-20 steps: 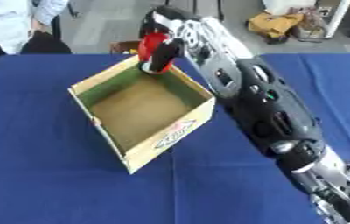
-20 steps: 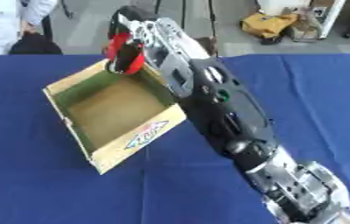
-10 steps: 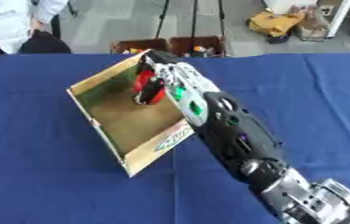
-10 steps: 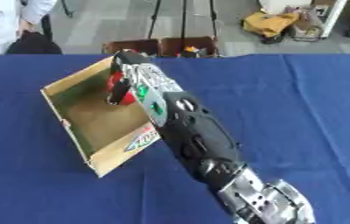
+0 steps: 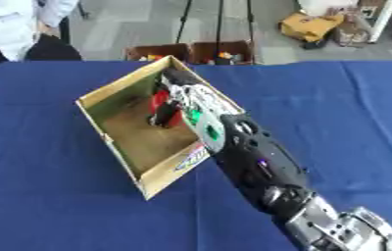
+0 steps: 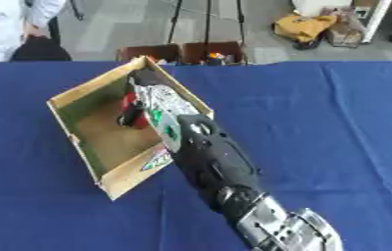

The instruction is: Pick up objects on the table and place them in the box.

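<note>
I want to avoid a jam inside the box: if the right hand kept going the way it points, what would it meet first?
Probably the box's floor; the right hand reaches down into the box with the red thing, though depth is unclear.

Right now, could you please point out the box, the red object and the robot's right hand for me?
box (image 5: pixel 167 177): left eye view, on its near front wall.
red object (image 5: pixel 160 102): left eye view, on its red upper part, inside the box.
right hand (image 5: pixel 185 96): left eye view, on the hand's back, reaching into the box.

Table (image 5: pixel 45 196) (blue-clothed) bears box (image 5: pixel 161 176)
</note>
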`<state>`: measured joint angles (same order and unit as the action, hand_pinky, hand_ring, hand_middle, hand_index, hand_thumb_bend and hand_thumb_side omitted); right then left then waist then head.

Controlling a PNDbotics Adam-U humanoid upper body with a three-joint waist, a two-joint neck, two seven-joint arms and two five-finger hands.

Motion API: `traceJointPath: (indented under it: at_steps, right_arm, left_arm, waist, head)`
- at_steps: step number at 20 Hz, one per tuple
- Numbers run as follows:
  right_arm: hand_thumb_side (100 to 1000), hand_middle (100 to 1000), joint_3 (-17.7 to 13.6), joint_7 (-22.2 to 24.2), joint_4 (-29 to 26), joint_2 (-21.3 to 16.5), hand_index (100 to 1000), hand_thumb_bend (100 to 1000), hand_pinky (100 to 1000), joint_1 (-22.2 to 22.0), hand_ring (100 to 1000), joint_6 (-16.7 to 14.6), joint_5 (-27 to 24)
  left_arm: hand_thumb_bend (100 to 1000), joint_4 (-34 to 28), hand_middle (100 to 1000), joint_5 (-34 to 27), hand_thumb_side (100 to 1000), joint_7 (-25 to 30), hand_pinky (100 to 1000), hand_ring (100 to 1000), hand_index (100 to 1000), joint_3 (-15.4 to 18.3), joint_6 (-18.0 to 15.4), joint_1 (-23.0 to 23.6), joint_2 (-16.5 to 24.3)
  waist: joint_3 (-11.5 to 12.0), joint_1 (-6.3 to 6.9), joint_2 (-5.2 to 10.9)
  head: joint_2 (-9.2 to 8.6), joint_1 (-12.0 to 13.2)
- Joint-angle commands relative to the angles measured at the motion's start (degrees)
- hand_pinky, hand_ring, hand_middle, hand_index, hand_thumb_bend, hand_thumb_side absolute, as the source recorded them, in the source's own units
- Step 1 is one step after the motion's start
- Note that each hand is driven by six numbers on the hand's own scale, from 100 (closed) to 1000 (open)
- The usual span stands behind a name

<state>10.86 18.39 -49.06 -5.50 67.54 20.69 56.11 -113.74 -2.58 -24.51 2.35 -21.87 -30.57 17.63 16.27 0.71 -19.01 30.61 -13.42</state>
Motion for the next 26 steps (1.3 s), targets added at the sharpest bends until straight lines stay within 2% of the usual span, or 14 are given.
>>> traceJointPath:
  at_steps: [1,2,3,4,6,8,13,20,26]
  right_arm:
    - [100,565,0.05,0.29,0.31,0.52,647,204,426,0.16,568,-1.02,-0.09]
    - [100,652,0.26,0.45,-0.24,0.34,699,336,478,0.26,610,-1.71,-0.05]
    - [100,692,0.44,0.69,-0.82,0.15,741,401,508,0.36,635,-2.42,0.11]
    - [100,722,0.49,1.03,-1.44,-0.02,779,415,535,0.43,662,-3.08,0.2]
    - [115,760,0.33,1.86,-2.83,-0.42,811,431,579,0.63,700,-4.11,-0.14]
    - [195,802,0.18,2.45,-4.89,-1.26,830,451,614,0.99,735,-4.59,-0.61]
    - [281,813,0.39,3.09,-13.45,-4.24,850,461,633,2.2,743,-4.86,-1.18]
    - [271,801,0.24,2.83,-28.0,-8.32,847,444,621,2.16,731,-3.87,-4.58]
    - [273,785,0.01,1.75,-44.14,-15.45,846,438,592,-1.59,717,-3.64,-6.63]
  left_arm:
    - [100,-0.85,813,-0.22,1000,0.22,632,849,867,0.21,0.07,-0.79,0.69]
    - [100,-0.85,813,-0.21,1000,0.21,632,849,867,0.22,0.12,-0.76,0.68]
    - [100,-0.85,813,-0.2,1000,0.2,633,849,867,0.23,0.18,-0.74,0.68]
    - [100,-0.85,813,-0.18,1000,0.21,633,849,867,0.23,0.22,-0.73,0.69]
    - [100,-0.85,813,-0.14,1000,0.22,633,848,867,0.24,0.27,-0.67,0.76]
    - [100,-0.85,813,-0.09,1000,0.26,633,849,867,0.29,0.31,-0.54,0.88]
    - [100,-0.85,813,0.04,1000,0.24,634,848,867,0.41,0.39,-0.28,1.18]
    - [100,-0.85,813,0.25,1000,0.08,634,848,867,0.54,0.5,0.14,1.42]
    - [100,-0.85,812,0.55,1000,-0.28,635,847,867,0.86,0.35,0.23,1.69]
  waist:
    - [0.06,-0.7,-0.23]
    - [0.01,-0.7,-0.22]
    - [-0.04,-0.69,-0.21]
    - [-0.09,-0.67,-0.19]
    - [-0.15,-0.62,-0.08]
    - [-0.26,-0.58,0.07]
    - [-1.15,-0.55,0.47]
    - [-2.09,-0.2,0.89]
    - [-3.22,-0.06,1.01]
  head:
    - [-0.32,0.22]
    - [-0.32,0.26]
    - [-0.32,0.3]
    - [-0.27,0.34]
    - [-0.19,0.4]
    - [-0.21,0.57]
    - [-0.04,1.21]
    - [0.16,1.84]
    - [0.34,3.06]
